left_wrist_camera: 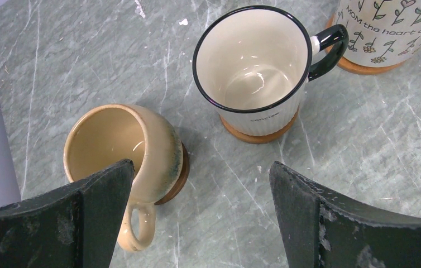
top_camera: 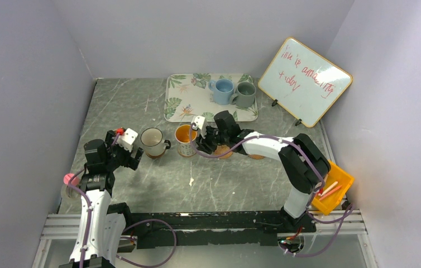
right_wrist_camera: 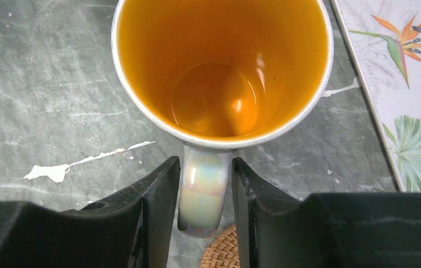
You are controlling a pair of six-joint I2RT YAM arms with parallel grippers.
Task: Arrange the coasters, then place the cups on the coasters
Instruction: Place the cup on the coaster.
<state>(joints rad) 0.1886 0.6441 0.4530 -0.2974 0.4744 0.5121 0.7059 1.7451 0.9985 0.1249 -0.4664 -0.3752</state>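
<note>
From above, my left hand (top_camera: 135,152) is raised over the left part of the table (top_camera: 141,106), just beside the white mug (top_camera: 152,139). My right hand (top_camera: 200,142) reaches in at the patterned mug (top_camera: 185,138), which stands next to the white one. Two coasters (top_camera: 223,152) lie partly under my right arm. At the back, the blue mug (top_camera: 221,89) and the grey-green mug (top_camera: 245,92) stand touching on the leaf-print tray (top_camera: 183,97), with a whiteboard (top_camera: 304,80) leaning to the right of it.

At my left wrist, my fingers (left_wrist_camera: 85,218) are spread wide and grip nothing. The tan mug (left_wrist_camera: 147,148) stands on a dark coaster (left_wrist_camera: 182,174), its handle toward me, right by my left finger. Beyond it the white mug rests on a smooth brown coaster (left_wrist_camera: 258,135), and the patterned mug on another (left_wrist_camera: 364,68).

At my right wrist, my two fingers sit close on either side of the patterned mug's handle (right_wrist_camera: 204,190). I cannot tell whether they press it or merely flank it. A woven coaster (right_wrist_camera: 222,252) peeks out below the handle, and the tray's edge lies to the right.
</note>
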